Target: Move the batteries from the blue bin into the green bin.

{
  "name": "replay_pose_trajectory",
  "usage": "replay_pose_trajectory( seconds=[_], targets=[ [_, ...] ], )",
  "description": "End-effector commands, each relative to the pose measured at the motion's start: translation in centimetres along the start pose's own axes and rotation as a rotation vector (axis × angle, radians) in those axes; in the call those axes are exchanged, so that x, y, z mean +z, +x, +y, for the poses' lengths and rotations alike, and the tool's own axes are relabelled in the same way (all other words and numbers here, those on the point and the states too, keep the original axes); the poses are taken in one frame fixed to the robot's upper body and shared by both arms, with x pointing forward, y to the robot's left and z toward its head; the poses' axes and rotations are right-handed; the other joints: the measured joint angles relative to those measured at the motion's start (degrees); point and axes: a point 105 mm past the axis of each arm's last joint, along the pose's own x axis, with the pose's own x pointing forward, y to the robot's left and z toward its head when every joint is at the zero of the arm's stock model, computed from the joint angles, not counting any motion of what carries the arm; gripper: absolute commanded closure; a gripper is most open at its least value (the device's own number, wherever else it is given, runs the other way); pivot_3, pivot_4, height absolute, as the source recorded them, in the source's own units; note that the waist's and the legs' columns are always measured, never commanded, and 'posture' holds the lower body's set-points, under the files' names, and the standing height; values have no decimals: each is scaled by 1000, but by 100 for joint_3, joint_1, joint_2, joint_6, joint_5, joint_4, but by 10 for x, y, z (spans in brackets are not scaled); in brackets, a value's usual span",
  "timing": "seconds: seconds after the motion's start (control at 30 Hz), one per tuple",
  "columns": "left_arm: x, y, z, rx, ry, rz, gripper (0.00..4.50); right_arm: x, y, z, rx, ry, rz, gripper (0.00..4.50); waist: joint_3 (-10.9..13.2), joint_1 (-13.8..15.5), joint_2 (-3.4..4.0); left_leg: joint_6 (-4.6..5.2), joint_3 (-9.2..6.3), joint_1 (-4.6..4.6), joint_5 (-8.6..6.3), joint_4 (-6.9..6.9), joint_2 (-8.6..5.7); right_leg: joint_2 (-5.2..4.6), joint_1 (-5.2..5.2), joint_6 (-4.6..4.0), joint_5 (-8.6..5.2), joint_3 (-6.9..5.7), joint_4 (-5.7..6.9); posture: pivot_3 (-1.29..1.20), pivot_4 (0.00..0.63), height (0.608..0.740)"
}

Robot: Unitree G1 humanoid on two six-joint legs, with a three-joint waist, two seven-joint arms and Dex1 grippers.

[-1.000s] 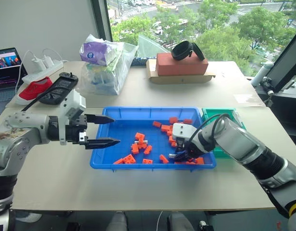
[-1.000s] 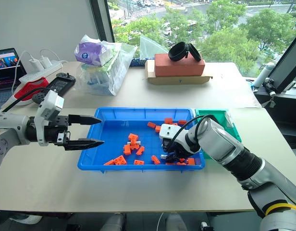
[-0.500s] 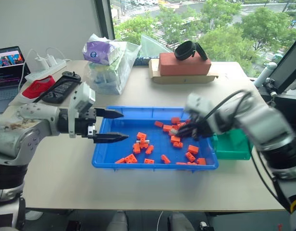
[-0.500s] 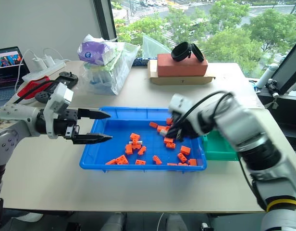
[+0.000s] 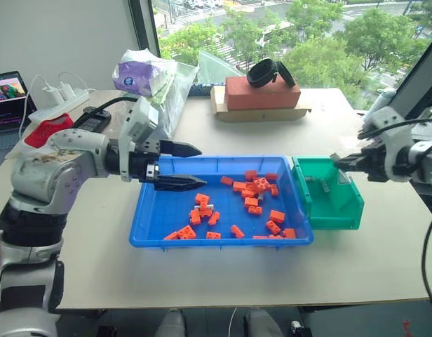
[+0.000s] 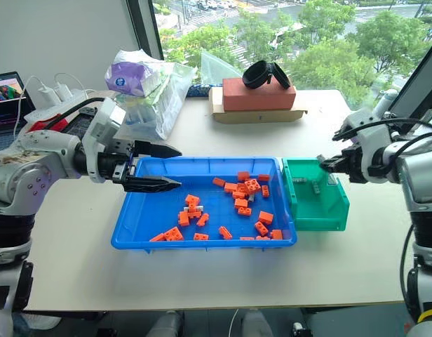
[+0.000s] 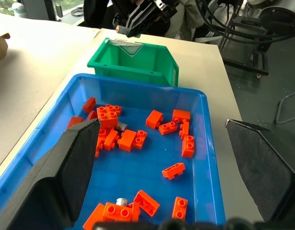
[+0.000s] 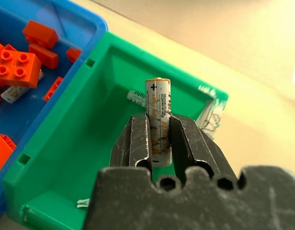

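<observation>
My right gripper [image 8: 158, 136] pinches a battery [image 8: 158, 120] upright between its jaws, held above the green bin [image 5: 328, 193] — another battery [image 8: 136, 96] already lies inside. My left gripper [image 5: 193, 166] hangs with jaws spread over the blue bin [image 5: 160, 232] (orange bricks [image 5: 257, 187] scattered in it, batteries among them) on the tabletop [image 5: 202, 270].

Orange toy bricks [image 5: 252, 188] lie scattered. On the far worktop [image 5: 202, 133] a red brick [image 5: 264, 91] sits on cardboard with a black strap [image 5: 266, 71] on top; a clear bag [image 5: 156, 88], power strip [image 5: 62, 104] and laptop [image 5: 7, 95] stand leftward.
</observation>
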Motion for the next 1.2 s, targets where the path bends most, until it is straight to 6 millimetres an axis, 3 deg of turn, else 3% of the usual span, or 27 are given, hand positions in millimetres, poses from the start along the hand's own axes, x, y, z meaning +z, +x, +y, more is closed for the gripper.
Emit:
replay_pose_trajectory(
  seconds=[0.03, 0.27, 0.33, 0.43, 0.6, 0.73, 0.87, 0.93, 1.0, 1.2],
  targets=[
    [10, -4, -8, -42, 40, -6, 0, -10, 2, 1, -28, 7, 22, 4226, 0, 15, 0, 0, 0, -2, 0, 1, 0, 0, 0, 0, 0, 0, 0, 0, 150, 740],
    [5, -6, -8, -36, 41, 19, 0, -25, 11, 18, 16, -18, 75, 4226, 1, 33, 1, -1, 0, -2, 0, 1, -1, -1, 0, 0, 0, 0, 0, 0, 150, 740],
    [4, -7, -9, -37, 42, 22, 0, -20, 12, 23, 39, -55, 50, 3222, 1, 50, 1, -1, 0, -2, 0, 1, -1, -1, 0, 0, 0, 0, -1, 0, 150, 740],
    [4, -7, -9, -36, 53, 22, 0, -10, 5, 23, 49, -88, 25, 2293, 1, 56, 1, -1, 0, -3, 0, 1, -1, -1, 0, 0, 0, 1, -3, 0, 150, 740],
    [2, -9, -9, -33, 49, 27, 0, 28, -21, 9, -24, -212, -53, 617, 3, 71, 4, -1, 1, -4, 1, 1, -1, -1, -1, 0, 0, 1, -6, 0, 150, 740],
    [-1, -11, -6, -5, 63, 46, 0, 55, -33, 28, 50, -298, -113, 617, 2, 61, 3, -1, 0, -3, 0, -1, 0, -1, 1, 1, 0, -1, -11, 0, 150, 740],
    [-8, -17, -7, 10, 82, 78, 0, 66, -21, 79, 226, -409, -135, 617, 2, -1, 4, -1, 1, 0, 0, -2, 2, 0, 0, 1, 0, 1, -11, 0, 150, 740],
    [-11, -18, -7, 27, 86, 88, 0, 64, -8, 95, 276, -414, -129, 617, 2, 2, 3, -1, -2, 0, 1, -1, 2, 1, 0, 0, 0, -1, -3, 0, 150, 740],
    [-14, -21, -7, 52, 88, 102, 0, 63, 16, 104, 282, -362, -126, 617, 1, -4, 0, -2, -2, -3, 1, -1, 1, 0, 0, 0, 0, -1, -4, 0, 150, 740],
    [-13, -24, -14, 69, 90, 94, 0, 59, 50, 111, 273, -243, -101, 617, 3, 23, -1, -9, -5, -6, 5, 0, 0, 0, -3, 0, 0, -2, 6, 0, 150, 740]
  ],
)
